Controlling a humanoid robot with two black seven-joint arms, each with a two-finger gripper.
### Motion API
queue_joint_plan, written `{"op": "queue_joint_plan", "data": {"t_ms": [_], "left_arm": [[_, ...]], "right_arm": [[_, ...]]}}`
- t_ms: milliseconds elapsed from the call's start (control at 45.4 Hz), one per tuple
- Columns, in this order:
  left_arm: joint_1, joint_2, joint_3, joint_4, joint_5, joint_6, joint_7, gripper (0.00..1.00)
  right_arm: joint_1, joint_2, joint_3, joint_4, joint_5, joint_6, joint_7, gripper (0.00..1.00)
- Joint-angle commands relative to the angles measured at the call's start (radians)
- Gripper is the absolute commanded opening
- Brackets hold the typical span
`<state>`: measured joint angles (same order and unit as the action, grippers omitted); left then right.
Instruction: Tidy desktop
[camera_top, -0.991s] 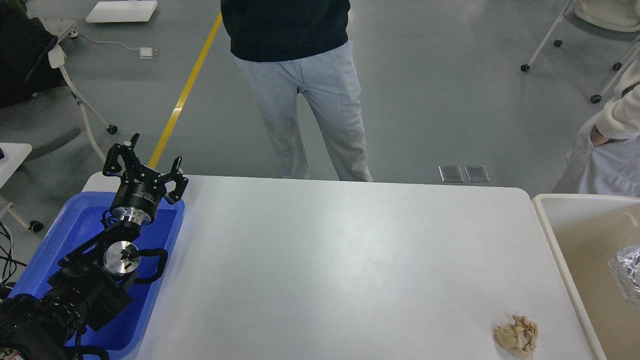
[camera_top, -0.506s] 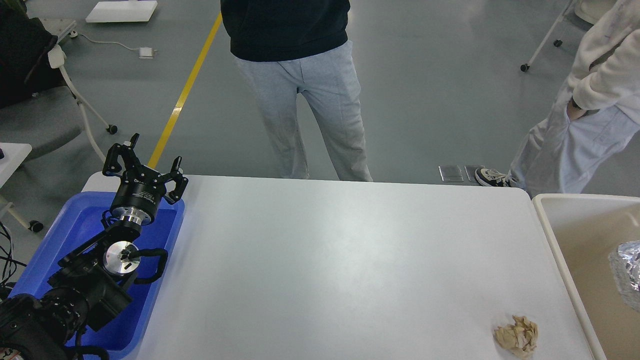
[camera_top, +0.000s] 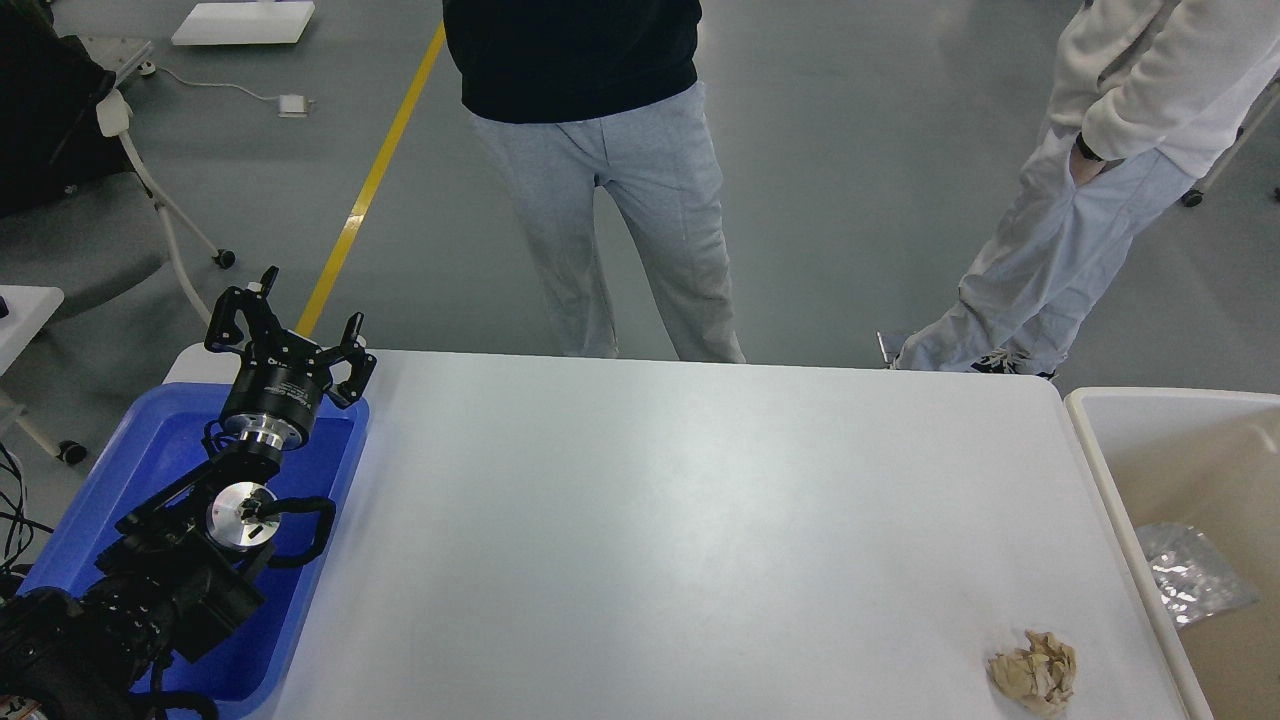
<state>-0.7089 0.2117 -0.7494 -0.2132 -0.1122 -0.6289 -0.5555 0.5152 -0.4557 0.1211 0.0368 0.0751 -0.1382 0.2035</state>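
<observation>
The white desktop fills the middle of the head view. A crumpled beige paper ball lies on it near the front right corner. My left gripper is open and empty, raised above the far end of the blue tray at the desktop's left edge, far from the paper ball. My right gripper is out of view.
A white bin with beige lining stands off the right edge; a silvery foil bag lies inside it. One person stands behind the desk's far edge, another at the far right corner. A chair stands far left.
The silvery foil bag, earlier held up at the right edge, now lies low inside the bin. The second person has walked leftwards behind the desk. My left arm has not moved.
</observation>
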Motion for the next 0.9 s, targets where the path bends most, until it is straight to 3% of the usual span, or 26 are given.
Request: {"op": "queue_joint_plan", "data": {"t_ms": [0, 881], "left_arm": [[0.000, 0.000, 0.001, 0.000, 0.000, 0.000, 0.000, 1.00], [0.000, 0.000, 0.001, 0.000, 0.000, 0.002, 0.000, 1.00]], "right_arm": [[0.017, 0.002, -0.011, -0.020, 0.000, -0.004, 0.001, 1.00], [0.108, 0.015, -0.044, -0.069, -0.018, -0.020, 0.008, 1.00]]}}
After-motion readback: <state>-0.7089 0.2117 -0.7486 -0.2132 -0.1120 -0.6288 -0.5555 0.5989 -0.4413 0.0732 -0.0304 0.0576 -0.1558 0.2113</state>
